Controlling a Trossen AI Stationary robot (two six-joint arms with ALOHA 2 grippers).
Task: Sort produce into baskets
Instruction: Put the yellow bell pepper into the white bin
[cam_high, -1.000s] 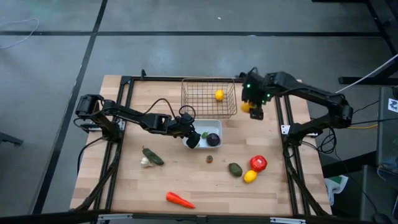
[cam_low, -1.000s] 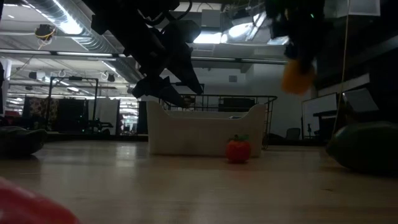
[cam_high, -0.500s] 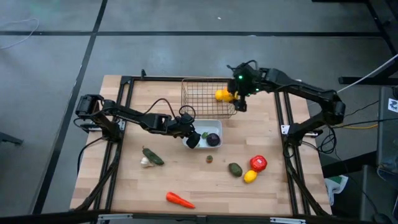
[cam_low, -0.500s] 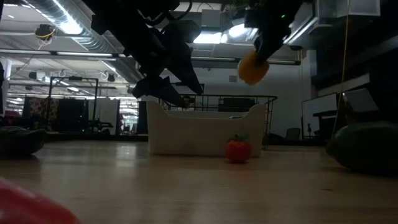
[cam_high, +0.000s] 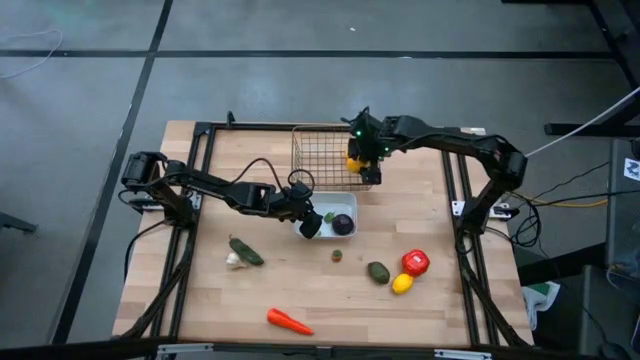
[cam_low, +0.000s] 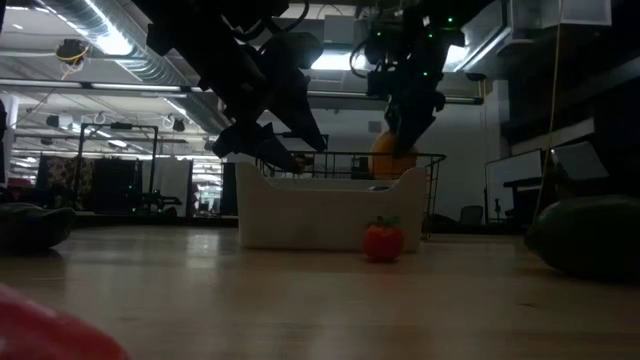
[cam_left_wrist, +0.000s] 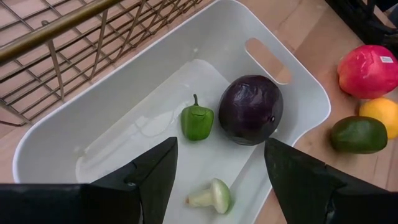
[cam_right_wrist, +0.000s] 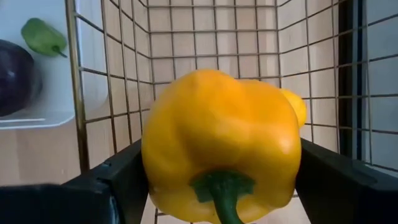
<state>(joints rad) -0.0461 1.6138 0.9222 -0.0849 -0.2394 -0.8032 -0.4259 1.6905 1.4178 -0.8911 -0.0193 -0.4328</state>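
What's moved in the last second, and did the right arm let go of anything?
The right end effector carried the yellow pepper from beside the wire basket to above it, and is holding it. The left end effector stayed over the white tray; the table produce is unchanged.

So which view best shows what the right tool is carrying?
The right wrist view: a glossy yellow bell pepper with green stem fills it, over the wire mesh basket. The high view shows a small yellow patch; the low view an orange blob; the left wrist view nothing.
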